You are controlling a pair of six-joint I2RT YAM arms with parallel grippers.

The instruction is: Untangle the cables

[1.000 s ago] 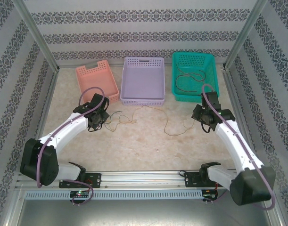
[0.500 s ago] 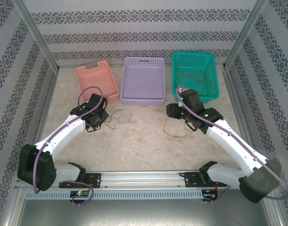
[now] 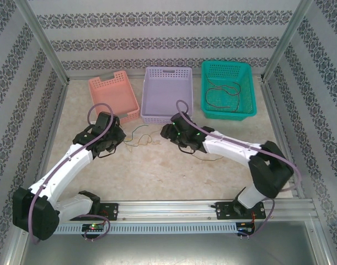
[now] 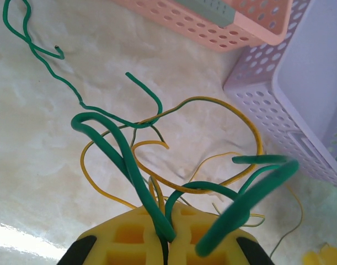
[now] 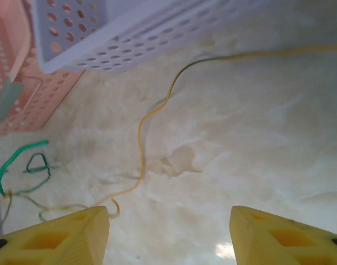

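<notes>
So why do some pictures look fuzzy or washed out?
Left wrist view: the green cable is blurred where it comes nearest the lens, and glare whitens the table at bottom left. Right wrist view: soft throughout, with a pale shine on the table by the right gripper. Top external view: evenly lit and sharp.

The cables looked smooth, glossy and plastic-sheathed. The lilac basket at twelve o'clock was matt plastic. The table had a marbled, faintly shiny top. The rail at six o'clock was bare metal.

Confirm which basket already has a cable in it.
The teal basket, far right: a dark cable lies inside. The pink basket and lilac basket show none.
</notes>
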